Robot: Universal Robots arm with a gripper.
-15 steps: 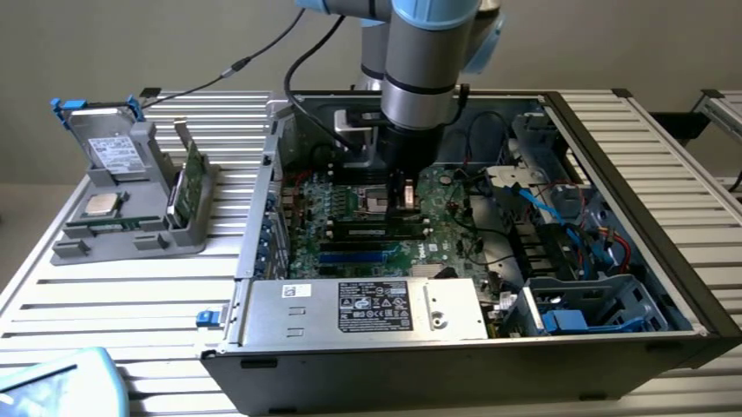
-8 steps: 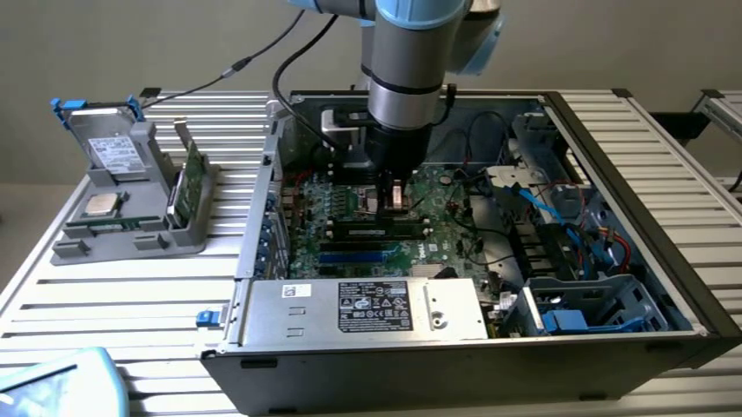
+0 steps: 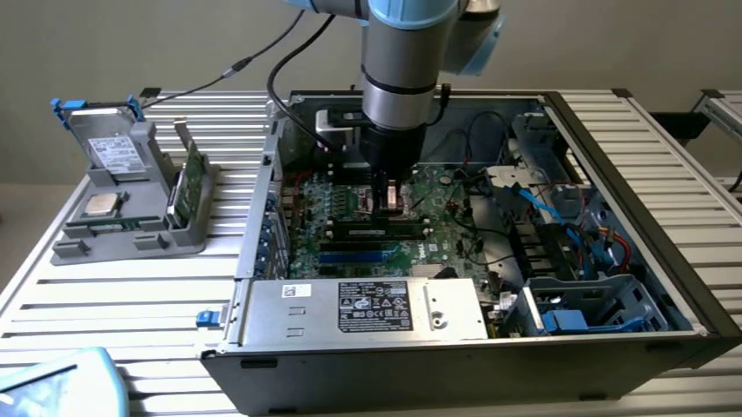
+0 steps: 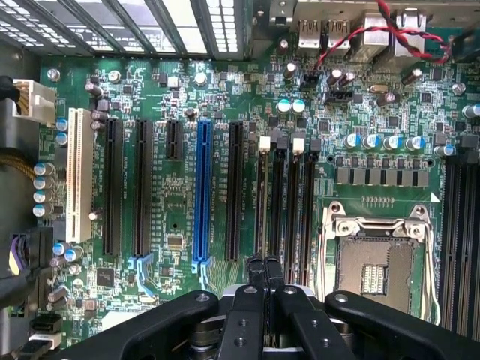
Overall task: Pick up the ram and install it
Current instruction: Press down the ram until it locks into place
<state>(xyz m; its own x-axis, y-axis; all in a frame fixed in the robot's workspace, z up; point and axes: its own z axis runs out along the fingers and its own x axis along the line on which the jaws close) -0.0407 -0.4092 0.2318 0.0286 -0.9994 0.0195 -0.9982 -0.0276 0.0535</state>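
Lying beneath closed gripper (image 3: 388, 198), ram (image 3: 377, 230) slotted

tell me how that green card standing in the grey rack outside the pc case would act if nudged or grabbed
The green card is a thin board, so probably stiff and light. It stands on edge in the grey rack, so a sideways nudge would likely be stopped by the rack walls. As a circuit board it is probably fragile.
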